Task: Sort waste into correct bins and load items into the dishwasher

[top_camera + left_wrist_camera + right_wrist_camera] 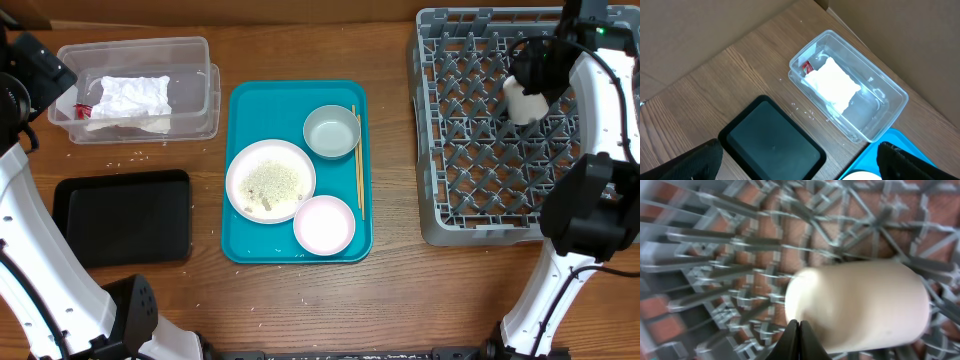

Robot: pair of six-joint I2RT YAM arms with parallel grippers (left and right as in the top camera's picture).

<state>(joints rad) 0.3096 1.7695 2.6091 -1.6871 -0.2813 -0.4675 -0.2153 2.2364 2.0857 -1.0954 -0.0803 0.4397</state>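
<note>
Right gripper (799,339), tips pressed together, meets the blurred white cup (860,305) over the dish rack (715,240), far right; any rim pinch is unreadable. Left gripper (802,160) gapes at far left, tips cropped.

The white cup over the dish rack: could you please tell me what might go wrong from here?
The right gripper seems to only touch the white cup at its edge, so it may slip. Set down tilted, it could wedge among the dish rack pegs. Later, rice on the plate may spill when lifted.
</note>
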